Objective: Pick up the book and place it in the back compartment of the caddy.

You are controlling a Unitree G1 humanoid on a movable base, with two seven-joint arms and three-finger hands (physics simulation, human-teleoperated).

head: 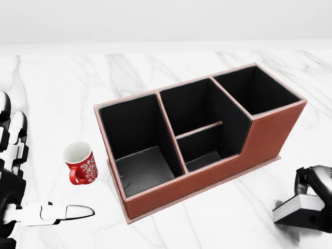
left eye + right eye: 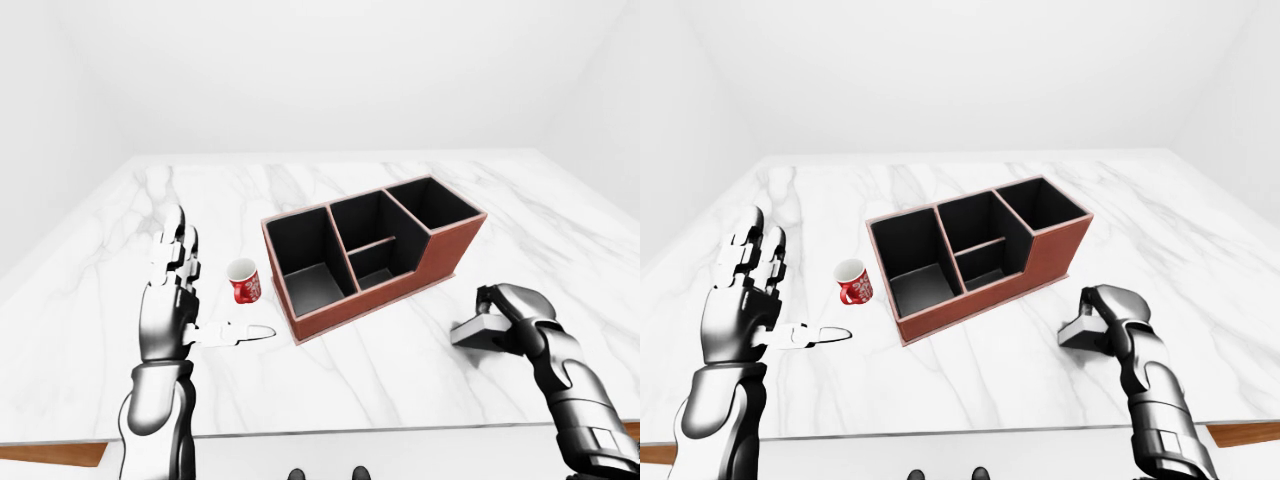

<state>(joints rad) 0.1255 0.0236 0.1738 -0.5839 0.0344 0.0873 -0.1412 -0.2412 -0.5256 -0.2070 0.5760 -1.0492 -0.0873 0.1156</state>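
right hand (image 1: 317, 189) | fingers curled round book (image 1: 295, 208) | left hand (image 2: 172, 300) splayed

Dark right hand (image 1: 317, 199) covers much of the white-paged, dark-covered book (image 1: 295, 208); head view's right edge crops both. Finger closure around book: closed.

Right hand (image 2: 1110, 315) grips a book (image 2: 1080, 331) on the marble surface (image 2: 970, 360), right of a red-brown caddy (image 2: 975, 252)
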